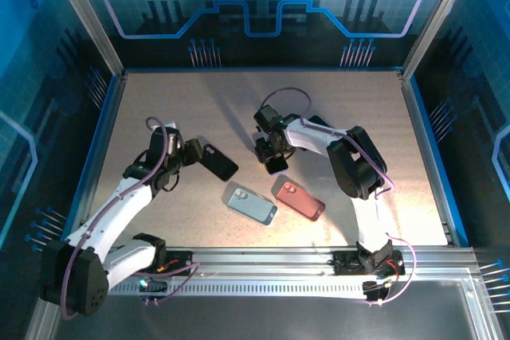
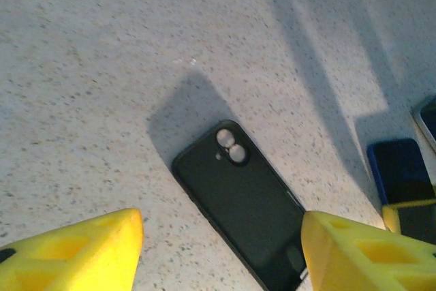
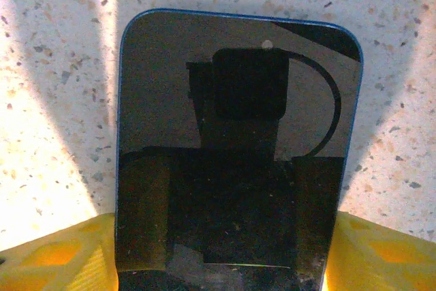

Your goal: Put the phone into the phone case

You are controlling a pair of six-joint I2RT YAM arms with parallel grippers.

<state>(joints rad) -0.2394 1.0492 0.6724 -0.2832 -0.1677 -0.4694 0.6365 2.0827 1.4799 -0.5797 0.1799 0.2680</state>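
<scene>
A black phone case (image 2: 245, 202) with two camera holes lies flat on the speckled table, also seen from above (image 1: 217, 161). My left gripper (image 2: 222, 230) (image 1: 194, 152) is open and is held in the air left of the case. Its right finger (image 2: 354, 250) only overlaps the case's edge in the wrist view, and its left finger (image 2: 82, 250) stands well clear of it. The phone (image 3: 238, 134) has a blue rim and a dark screen facing up. My right gripper (image 3: 221, 236) (image 1: 273, 157) is shut on it, with a yellow finger against each long side. The phone (image 2: 400, 168) lies right of the case.
A light blue case (image 1: 252, 205) and a pink case (image 1: 300, 200) lie side by side nearer the arm bases. Metal frame rails (image 1: 422, 157) and blue walls bound the table. Bare tabletop stretches behind both grippers.
</scene>
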